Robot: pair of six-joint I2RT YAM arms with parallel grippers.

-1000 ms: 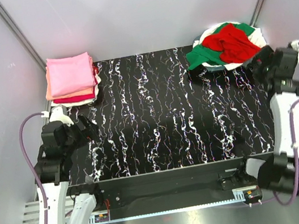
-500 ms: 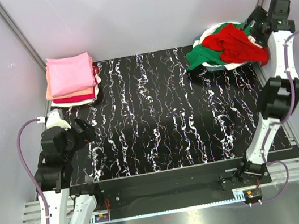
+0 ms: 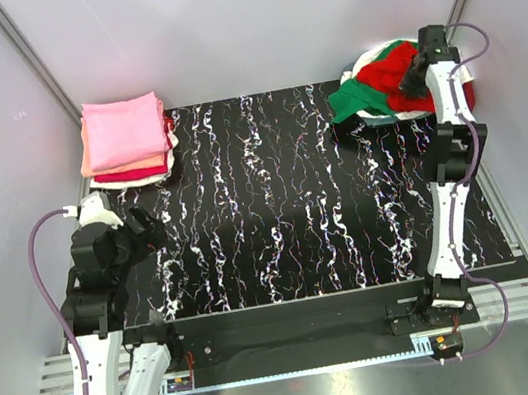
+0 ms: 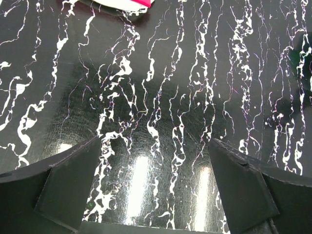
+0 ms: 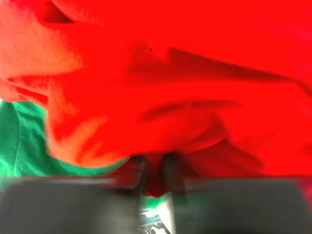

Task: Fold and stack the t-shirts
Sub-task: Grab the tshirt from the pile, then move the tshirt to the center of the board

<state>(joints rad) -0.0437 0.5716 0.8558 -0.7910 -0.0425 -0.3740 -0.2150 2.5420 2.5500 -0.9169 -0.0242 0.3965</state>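
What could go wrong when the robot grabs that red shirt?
The right gripper seems to pinch only a small fold of the bright red t-shirt, so the cloth might slip out. The green t-shirt lies bunched right under it and could get dragged along.

The top external camera looks down from above the near edge over the whole table (image 3: 276,206), with the folded t-shirt stack (image 3: 125,137) at 11 o'clock and the bright red t-shirt (image 3: 387,70) at 1 o'clock. The left wrist camera faces the table from close by, catching the stack's edge at 12 o'clock. The right wrist camera, blurred, sits almost against the bright red t-shirt, with the green t-shirt (image 5: 19,141) at 8 o'clock.
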